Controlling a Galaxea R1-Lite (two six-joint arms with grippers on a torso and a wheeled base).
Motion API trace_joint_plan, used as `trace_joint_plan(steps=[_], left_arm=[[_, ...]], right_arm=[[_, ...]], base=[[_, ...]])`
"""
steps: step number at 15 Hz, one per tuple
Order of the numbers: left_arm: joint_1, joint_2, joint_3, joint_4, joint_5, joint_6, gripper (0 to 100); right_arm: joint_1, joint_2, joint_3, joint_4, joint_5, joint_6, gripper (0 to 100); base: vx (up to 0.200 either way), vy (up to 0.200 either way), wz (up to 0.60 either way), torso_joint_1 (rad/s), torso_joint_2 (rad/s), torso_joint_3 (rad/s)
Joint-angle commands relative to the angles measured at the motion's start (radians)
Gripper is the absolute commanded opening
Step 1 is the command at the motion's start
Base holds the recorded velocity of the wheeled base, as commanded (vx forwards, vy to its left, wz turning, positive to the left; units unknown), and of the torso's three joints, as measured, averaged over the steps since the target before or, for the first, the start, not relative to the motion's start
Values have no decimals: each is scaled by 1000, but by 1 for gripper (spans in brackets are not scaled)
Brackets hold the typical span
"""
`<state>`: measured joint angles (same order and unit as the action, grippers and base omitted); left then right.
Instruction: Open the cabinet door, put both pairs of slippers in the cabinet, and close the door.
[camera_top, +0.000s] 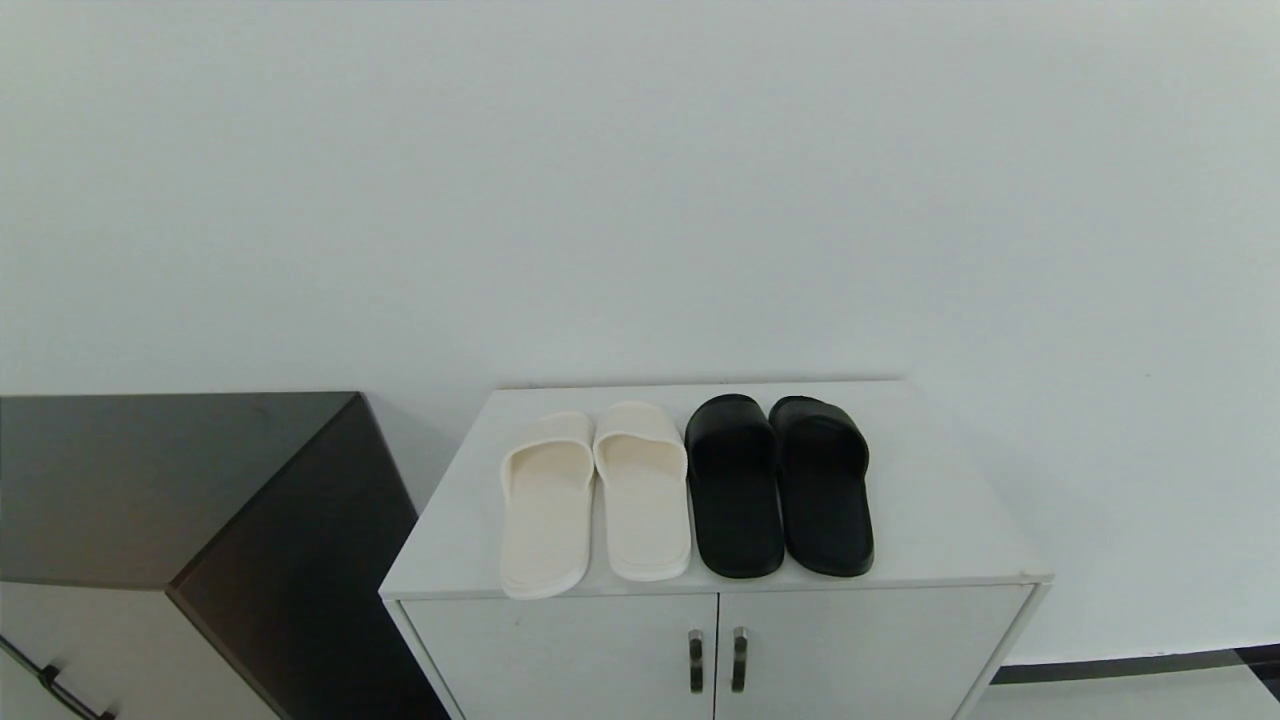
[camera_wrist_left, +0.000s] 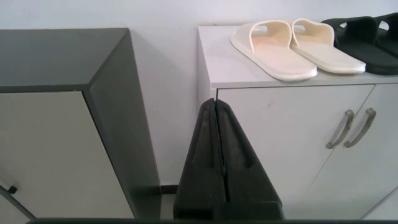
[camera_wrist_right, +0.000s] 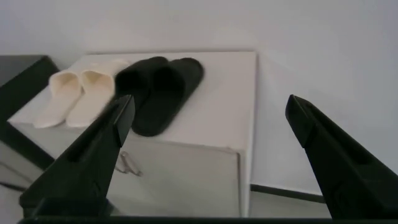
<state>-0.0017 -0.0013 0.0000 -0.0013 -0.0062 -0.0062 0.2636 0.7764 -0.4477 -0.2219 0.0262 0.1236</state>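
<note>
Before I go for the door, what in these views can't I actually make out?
Inside of the white cabinet: hidden in every view behind its shut doors.
Cabinet's lower part: cut off by the head view's bottom edge.
Black slippers: partly cut off by the left wrist view's edge.
Door handles: in the right wrist view, partly behind a finger of the right gripper.

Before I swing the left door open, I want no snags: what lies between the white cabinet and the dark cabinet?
Nothing: the gap between the white cabinet and the dark cabinet is bare, with only wall behind it, as the head view shows.
</note>
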Motion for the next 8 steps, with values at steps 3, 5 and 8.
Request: trace_joint_plan(steps=[3,5,8], left_arm=[[0,1,0,0,0,-1,0],[0,1,0,0,-1,0,0],[0,1,0,0,-3,-3,0]], right_arm=[[502,443,-266,-22,-377,128,100],[542,518,-319,-8,-388,136,100],[575,662,-411,-7,-399,188,100]], base=[[0,0,0,0,0,0],[0,0,0,0,0,0],[0,0,0,0,0,0]])
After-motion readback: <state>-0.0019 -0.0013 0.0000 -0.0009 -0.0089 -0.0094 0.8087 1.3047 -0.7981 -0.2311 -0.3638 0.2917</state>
